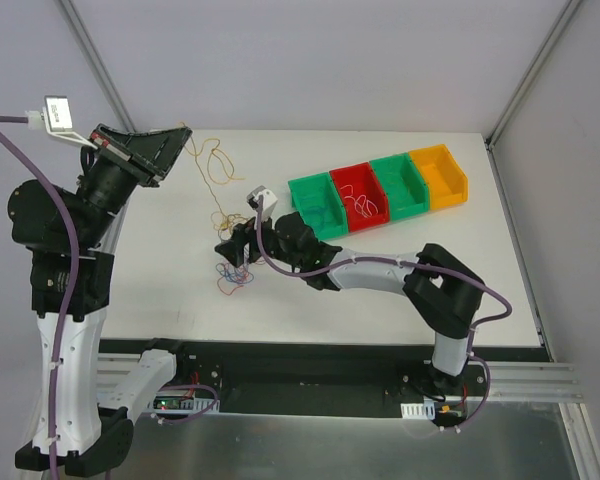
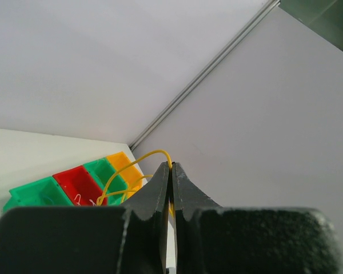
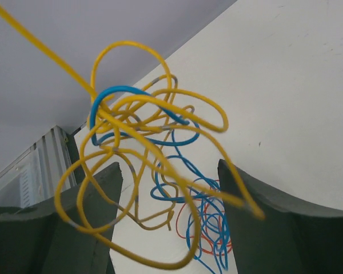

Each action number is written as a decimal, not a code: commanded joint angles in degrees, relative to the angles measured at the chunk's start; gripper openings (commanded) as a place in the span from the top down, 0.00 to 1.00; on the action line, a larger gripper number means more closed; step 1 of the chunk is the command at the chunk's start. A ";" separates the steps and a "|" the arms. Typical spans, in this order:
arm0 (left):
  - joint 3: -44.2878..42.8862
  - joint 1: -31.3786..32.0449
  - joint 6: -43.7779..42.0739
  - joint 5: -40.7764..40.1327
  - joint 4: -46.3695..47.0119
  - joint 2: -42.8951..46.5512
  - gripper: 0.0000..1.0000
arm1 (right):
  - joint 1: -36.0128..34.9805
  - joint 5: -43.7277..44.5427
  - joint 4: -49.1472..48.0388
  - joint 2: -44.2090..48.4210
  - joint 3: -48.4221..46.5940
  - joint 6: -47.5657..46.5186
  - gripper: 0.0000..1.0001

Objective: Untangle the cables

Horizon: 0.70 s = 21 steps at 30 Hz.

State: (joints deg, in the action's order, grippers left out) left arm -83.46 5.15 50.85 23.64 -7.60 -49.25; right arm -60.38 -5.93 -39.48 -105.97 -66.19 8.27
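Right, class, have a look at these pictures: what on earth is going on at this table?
A tangle of thin cables is being pulled apart. The left end effector is shut on a yellow cable and holds it up above the table. The strand runs down to the knot. The right end effector is open at that yellow and blue knot, with loose blue and red cables lying beneath. The knot is not yet undone. A row of coloured bins sits at the back right.

The cables (image 3: 138, 105) are showing yellow, blue and red strands over the white worktop (image 1: 280, 315). A green bin (image 1: 305, 195), a red bin (image 1: 348, 182), another green bin (image 1: 392, 172) and an orange-yellow bin (image 1: 435, 170) are glowing brightly. The left pincer (image 2: 171, 168) is looking black.
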 commanded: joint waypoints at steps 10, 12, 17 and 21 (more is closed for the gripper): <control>-8.97 -0.58 -2.94 -0.52 5.49 -1.45 1.00 | 2.89 13.76 7.23 -3.54 -2.72 10.61 0.97; -14.16 -0.58 -4.70 -1.49 5.05 -3.21 1.00 | 4.30 11.75 7.93 -3.36 -1.05 12.63 0.99; -28.05 -0.58 -6.90 -1.49 4.17 -8.39 1.00 | 6.15 6.55 13.02 -3.36 -0.26 14.40 0.99; -32.46 -0.58 -6.82 -1.31 3.82 -10.33 1.00 | 6.06 3.74 15.30 -4.32 1.16 15.19 0.99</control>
State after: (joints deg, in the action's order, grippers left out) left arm -112.01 5.15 45.89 22.98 -7.05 -58.39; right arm -53.82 1.78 -28.51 -109.38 -66.13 21.21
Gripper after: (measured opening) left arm 0.006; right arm 0.059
